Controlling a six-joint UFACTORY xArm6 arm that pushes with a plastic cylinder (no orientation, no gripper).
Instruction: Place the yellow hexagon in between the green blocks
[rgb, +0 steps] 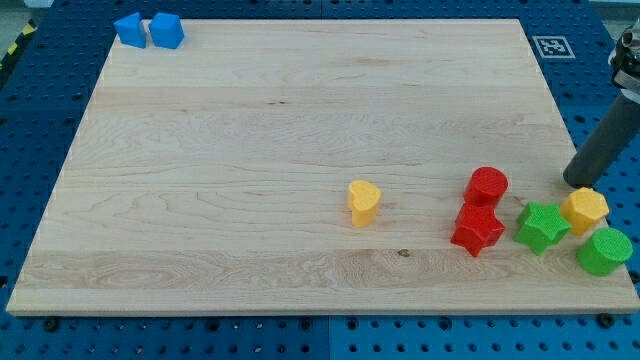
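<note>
Lower right of frame: tip (577, 182) just above yellow hexagon (584, 208), itself touching green star (542, 226) and green cylinder (604, 251). No hand fitted, nothing held. Best nudged gently downward, sparing both greens.

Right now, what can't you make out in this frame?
- My tip: it sits at the board's right edge just above the yellow hexagon; contact with the block can't be settled from the camera view.
- Rod's upper part: cut off by the view's right edge.
- Green cylinder and green star: whether the hexagon touches either is unclear.
- Two blue blocks, top left: too small to name shapes.
</note>
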